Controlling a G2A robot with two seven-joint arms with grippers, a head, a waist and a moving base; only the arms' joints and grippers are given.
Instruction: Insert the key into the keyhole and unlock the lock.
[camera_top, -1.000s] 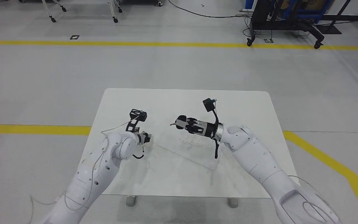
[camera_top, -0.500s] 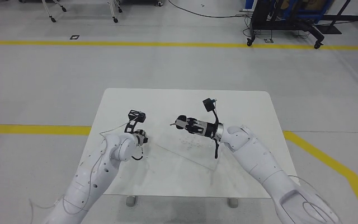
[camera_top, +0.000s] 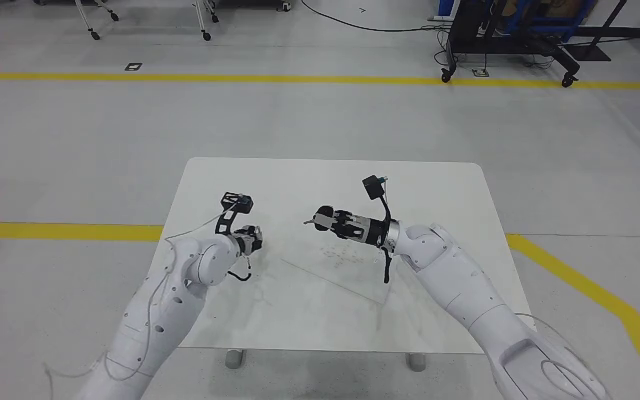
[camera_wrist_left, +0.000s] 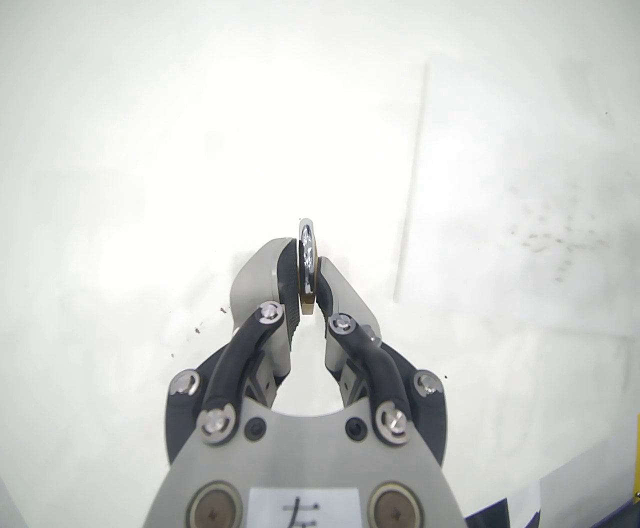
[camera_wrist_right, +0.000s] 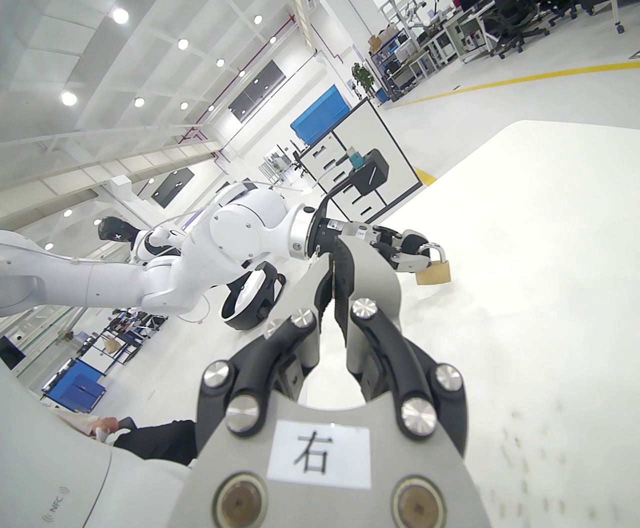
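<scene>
My left gripper is shut on a brass padlock with a chrome shackle, which I see edge-on between the pads. From the right wrist view, that padlock hangs from the left gripper just above the white table. In the top view the left gripper is left of centre. The right gripper is a short way to its right and points at it. The right gripper is shut. A thin tip sticks out of it in the top view, likely the key.
A thin clear sheet with small scuff marks lies flat on the table under the right arm. A black cable hangs from the right wrist. Yellow floor lines run behind and beside the table.
My left gripper has shut on the padlock and risen a little. The right arm has stayed in place.
</scene>
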